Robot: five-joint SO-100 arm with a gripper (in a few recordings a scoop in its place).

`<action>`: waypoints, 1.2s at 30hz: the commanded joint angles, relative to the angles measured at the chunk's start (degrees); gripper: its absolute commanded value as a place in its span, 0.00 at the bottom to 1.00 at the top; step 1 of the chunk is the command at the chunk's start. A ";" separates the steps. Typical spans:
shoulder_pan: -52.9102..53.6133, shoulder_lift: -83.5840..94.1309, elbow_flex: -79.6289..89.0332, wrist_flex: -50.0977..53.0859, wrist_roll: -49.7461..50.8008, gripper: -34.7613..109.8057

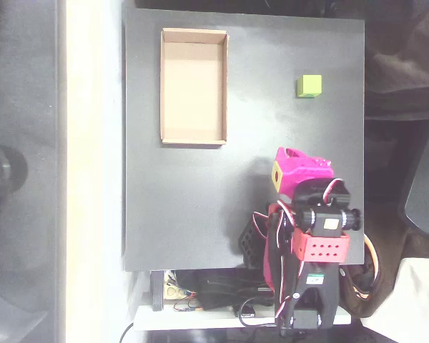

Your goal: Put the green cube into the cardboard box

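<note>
The green cube [309, 86] is small and lime coloured, resting on the black table at the upper right in the overhead view. The cardboard box [194, 141] is a shallow tan tray with nothing inside, lying at the upper left of the table, well apart from the cube. My magenta gripper [292, 158] sits folded back over the arm's base at the lower right, roughly a hand's length below the cube. Its fingers are tucked together from above and a yellow square patch shows on its side; nothing is visible between them.
The black table [193, 214] ends at a pale strip on the left and at its bottom edge near the arm base [311, 264]. Cables and electronics [214, 293] lie below the table edge. A dark chair part [425, 193] stands off the right side.
</note>
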State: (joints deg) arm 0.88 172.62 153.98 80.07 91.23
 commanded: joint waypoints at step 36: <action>18.02 -59.59 -68.38 0.09 0.18 0.26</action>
State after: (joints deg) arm 16.70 114.70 88.68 80.16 91.05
